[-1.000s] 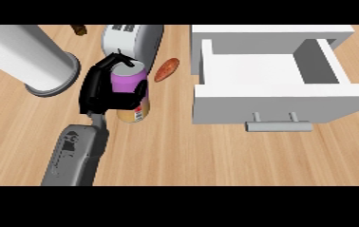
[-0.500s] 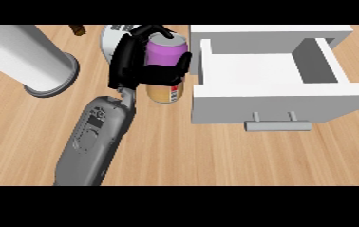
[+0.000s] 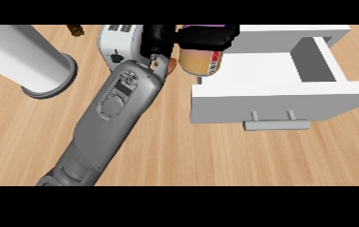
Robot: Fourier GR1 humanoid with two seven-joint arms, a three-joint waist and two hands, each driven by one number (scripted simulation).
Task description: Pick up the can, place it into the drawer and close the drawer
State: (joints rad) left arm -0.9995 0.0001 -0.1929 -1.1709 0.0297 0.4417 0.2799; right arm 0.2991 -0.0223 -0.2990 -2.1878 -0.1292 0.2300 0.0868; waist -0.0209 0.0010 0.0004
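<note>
**A:** Over the drawer's left wall is where you've got the can [image 3: 198, 60], gripped near its top by the hand [image 3: 184, 35], whose black fingers [image 3: 210, 36] are curled round it. It hangs clear of the surface [image 3: 175, 150], its lower half overlapping the white drawer [image 3: 270, 100] edge.

**B:** Which hand is it, and where's the other?

**A:** Only one grey forearm shows, coming up from the lower left; you can't say which side it belongs to, and no second hand appears.

**B:** What could go wrong from here?

**A:** If you let go now, the can might catch the wall and tip outside. Carry it further right first. Also mind the white toaster [image 3: 116, 43] just beside your forearm.
</note>
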